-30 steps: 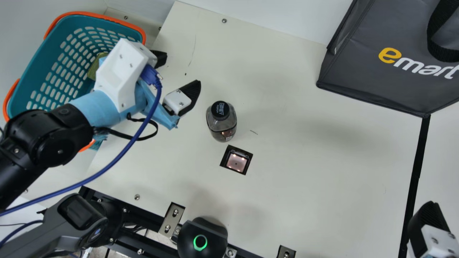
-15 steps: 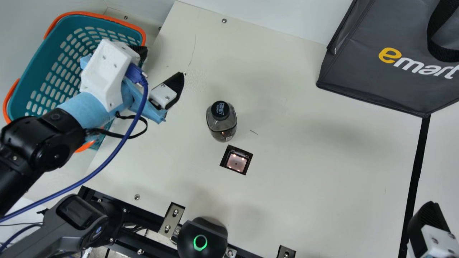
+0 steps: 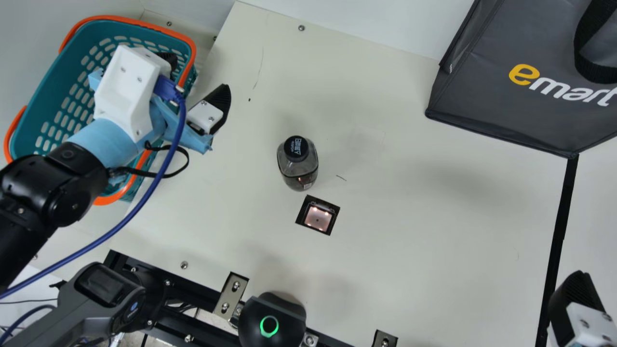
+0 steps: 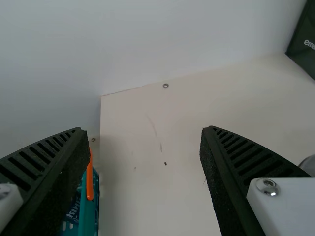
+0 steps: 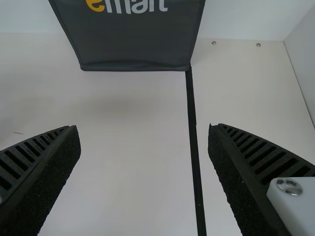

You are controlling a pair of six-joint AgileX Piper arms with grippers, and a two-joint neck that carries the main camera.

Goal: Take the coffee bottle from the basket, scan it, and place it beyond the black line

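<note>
Since the earlier frames, my left gripper [image 3: 198, 72] had drawn away from the coffee bottle [image 3: 299, 166], a squat see-through bottle with a black cap, and shifted toward the teal plastic basket [image 3: 53, 79] with slotted walls and orange handles. Its fingers stood wide apart: in the main view one lay over the basket's opening, the other over the cream table [image 3: 409, 241], with the basket's rim crossing between them. The table's edge ran away past those fingertips to the pale wall [image 4: 147, 39].

A broad stretch of tabletop reached from the left fingers across to my right gripper [image 3: 576, 301]. On my right wrist view, that gripper's [image 5: 144, 126] fingers were also wide, one to either side of the straight black line [image 5: 193, 132]. The soft dark grey bag [image 5: 133, 44] with a printed front stood ahead of them, its bottom corner at the line's end.

The bottle stood upright on the table near the left fingers, on the scanner side, just beside the black-framed, lit scanner window [image 3: 318, 218] and well short of the line. A blue cable [image 3: 144, 200] looped along the left arm behind its fingers.
</note>
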